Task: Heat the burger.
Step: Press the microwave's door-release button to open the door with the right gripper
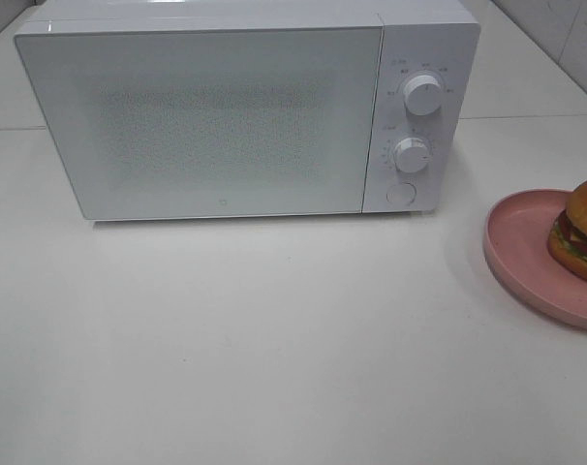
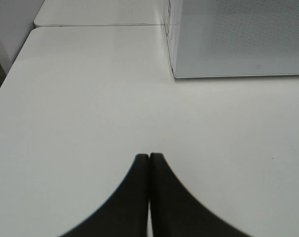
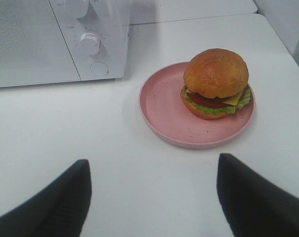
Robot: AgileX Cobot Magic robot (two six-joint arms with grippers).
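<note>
The burger (image 3: 216,83) (image 1: 580,231), with a golden bun, lettuce, tomato and cheese, sits on a pink plate (image 3: 165,109) (image 1: 521,242) at the table's right edge. A white microwave (image 1: 226,116) (image 3: 51,39) (image 2: 238,39) stands at the back with its door closed. My right gripper (image 3: 152,190) hovers over the table short of the plate, open, with nothing between its fingers. My left gripper (image 2: 149,163) is over bare table to the left of the microwave, shut on nothing. Neither gripper shows in the exterior high view.
The microwave has two knobs (image 1: 422,95) (image 1: 411,154) and a round button (image 1: 400,194) on its right panel. A white table (image 1: 274,339) spreads in front of it. A table seam (image 2: 100,24) runs behind the left side.
</note>
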